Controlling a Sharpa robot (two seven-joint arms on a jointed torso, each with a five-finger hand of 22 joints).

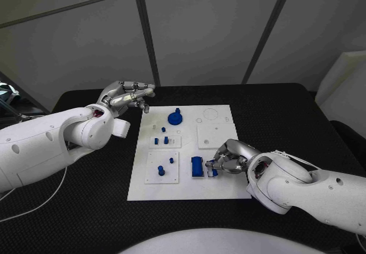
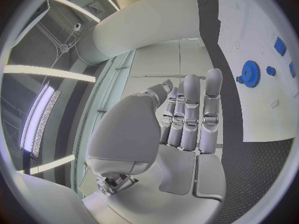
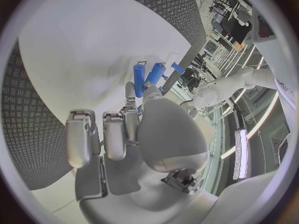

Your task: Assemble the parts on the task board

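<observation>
A black tabletop (image 1: pixel 305 114) with a fine woven texture carries the white task board (image 1: pixel 148 188), which lies in its middle with its long side running from near to far. Behind the tabletop stand pale grey wall panels (image 1: pixel 206 39) split by dark upright strips. No brand, label or readable writing can be made out on the board or the panels.

On the board, a blue gear (image 1: pixel 175 117) sits at the far end, left of a faint circle outline. Nearer, several small blue pegs (image 1: pixel 161 141) stand in the left-hand column, and two blue pegs stand on a raised white square at the near left. A blue block (image 1: pixel 197 166) stands near the middle of the board's near half.

The left hand (image 1: pixel 127 97) hovers above the tabletop just beyond the board's far left corner; its fingers (image 2: pixel 190 109) are curled together with nothing between them. The right hand (image 1: pixel 229 157) is low over the board's near right part, just beside the blue block, and its fingers (image 3: pixel 127 119) pinch a small blue part (image 3: pixel 139 79) at their tips. In the right wrist view a second blue piece (image 3: pixel 156 73) lies close beside the pinched one.
</observation>
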